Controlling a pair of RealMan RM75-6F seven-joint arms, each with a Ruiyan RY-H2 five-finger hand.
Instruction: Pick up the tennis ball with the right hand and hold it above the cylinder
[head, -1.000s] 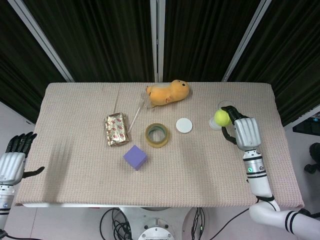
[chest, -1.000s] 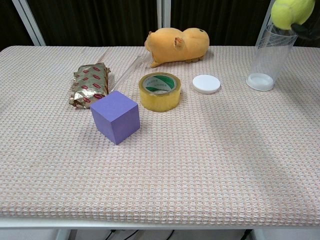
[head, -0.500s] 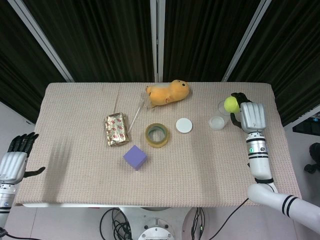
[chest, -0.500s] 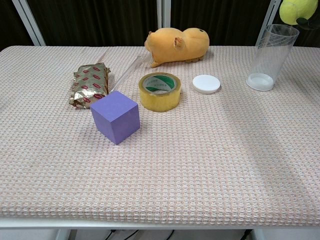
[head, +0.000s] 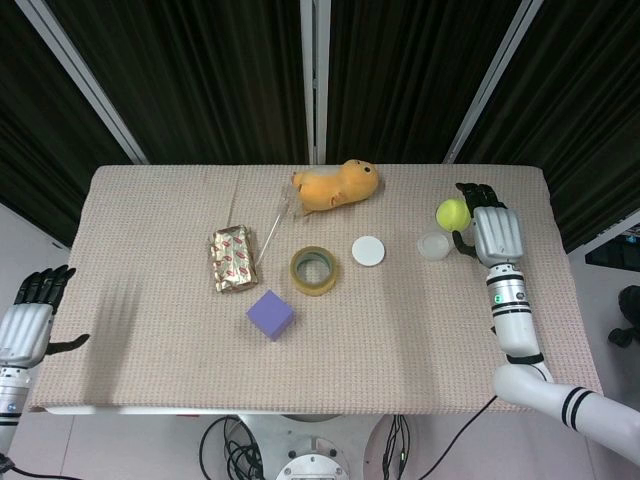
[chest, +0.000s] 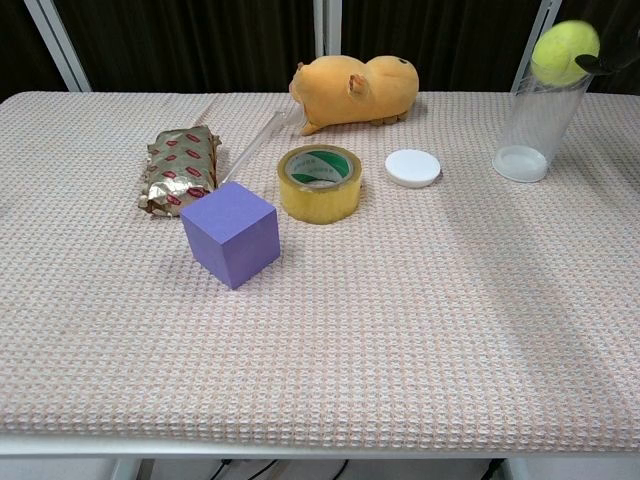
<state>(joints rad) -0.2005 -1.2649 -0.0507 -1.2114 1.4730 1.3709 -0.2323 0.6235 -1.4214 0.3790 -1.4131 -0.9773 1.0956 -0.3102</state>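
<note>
- Between the earlier pictures and this one the tennis ball (head: 452, 212) had dropped a little and shifted left, coming down from beyond the rim of the cylinder (chest: 536, 124) to sit right at its open top.
- Letting go of the ball, the right hand (head: 487, 234) had its dark fingers (head: 470, 190) opened at the ball's right side — only fingertips showed at the right edge of the chest view.
- Clear and upright, the cylinder stood at the far right of the table (head: 150, 330), with the ball directly over its mouth; whether ball and rim touched could not be told.
- Off the table's near left corner the left hand (head: 28, 318) hung with its fingers apart, holding nothing.
- A white disc (head: 368, 250) lay left of the cylinder, and a roll of yellow tape (head: 314, 270) further left.
- Near the tape sat a purple cube (head: 270, 315) — a foil packet (head: 232, 258) to its far left, an orange plush toy (head: 336, 186) at the far edge.
</note>
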